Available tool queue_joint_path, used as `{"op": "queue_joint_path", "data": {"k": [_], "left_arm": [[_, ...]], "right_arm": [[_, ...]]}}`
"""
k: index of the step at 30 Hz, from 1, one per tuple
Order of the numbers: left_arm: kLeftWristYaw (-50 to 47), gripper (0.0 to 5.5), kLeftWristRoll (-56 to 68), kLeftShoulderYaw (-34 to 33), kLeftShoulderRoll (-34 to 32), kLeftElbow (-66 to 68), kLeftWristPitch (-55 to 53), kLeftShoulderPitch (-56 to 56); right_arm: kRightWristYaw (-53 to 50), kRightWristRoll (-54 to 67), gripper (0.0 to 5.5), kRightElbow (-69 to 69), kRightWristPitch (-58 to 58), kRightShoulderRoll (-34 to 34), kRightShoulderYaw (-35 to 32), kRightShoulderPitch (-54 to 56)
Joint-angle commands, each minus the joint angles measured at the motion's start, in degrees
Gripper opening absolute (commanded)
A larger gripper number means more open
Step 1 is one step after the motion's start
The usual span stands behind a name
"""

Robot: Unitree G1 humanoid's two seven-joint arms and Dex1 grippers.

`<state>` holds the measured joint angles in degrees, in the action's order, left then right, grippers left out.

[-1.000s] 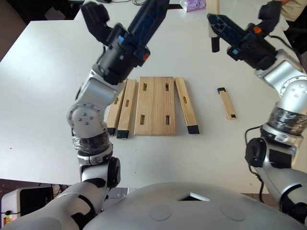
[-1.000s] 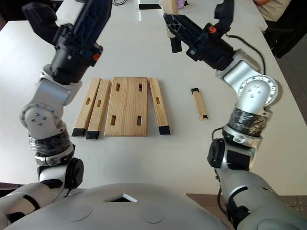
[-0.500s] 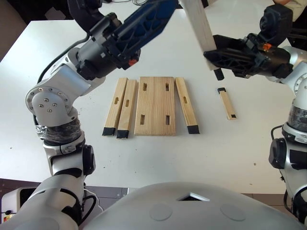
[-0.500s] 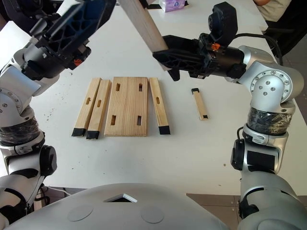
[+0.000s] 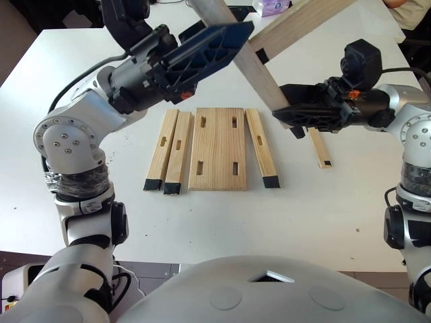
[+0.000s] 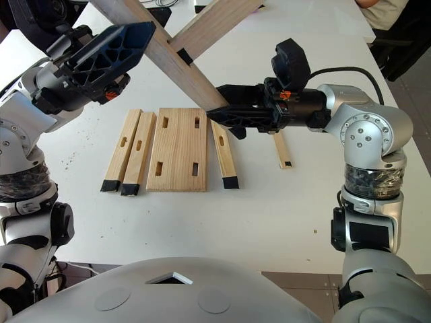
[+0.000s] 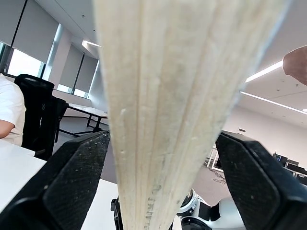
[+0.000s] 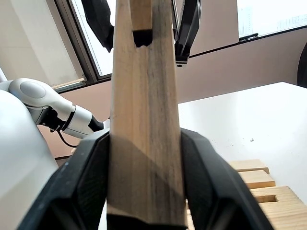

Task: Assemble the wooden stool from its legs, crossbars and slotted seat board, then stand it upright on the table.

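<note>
1. The right gripper (image 5: 286,111) is clamped on the lower end of the held leg (image 5: 250,64), which slants up toward the robot's left, above the table (image 5: 303,215).
2. The left gripper (image 5: 229,40) has its part-open jaws around the same leg, higher up. A bar's dark end meets the held leg just past the fingertips.
3. Below, the seat board (image 5: 217,148) lies flat. A pair of legs (image 5: 170,151) lies just beside its left edge, a single leg (image 5: 261,148) beside its right edge, and a short crossbar (image 5: 318,145) farther right.

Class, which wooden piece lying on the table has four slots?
The wide seat board, mid-row; each narrow leg beside it shows only one slot.
</note>
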<state>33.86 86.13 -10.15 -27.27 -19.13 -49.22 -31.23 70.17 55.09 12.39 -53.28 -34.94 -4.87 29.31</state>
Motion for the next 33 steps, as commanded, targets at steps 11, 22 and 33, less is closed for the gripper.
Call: {"op": "queue_joint_path", "data": {"k": [11, 22, 33], "left_arm": [[0.2, 3.06, -1.6, 1.2, 1.5, -3.9, 1.4, 2.0], [1.8, 2.19, -3.2, 1.5, 1.5, -6.0, 3.2, 4.0], [5.0, 2.12, -11.9, 1.4, 0.4, -4.0, 6.4, 4.3]], "right_arm": [[-0.2, 0.8, 2.03, 0.7, 0.1, -1.0, 1.1, -0.5], [0.3, 0.9, 2.03, -0.8, -0.3, -1.5, 1.5, 0.5], [-2.4, -9.5, 3.42, -5.3, 9.9, -0.3, 4.0, -1.7]]}}
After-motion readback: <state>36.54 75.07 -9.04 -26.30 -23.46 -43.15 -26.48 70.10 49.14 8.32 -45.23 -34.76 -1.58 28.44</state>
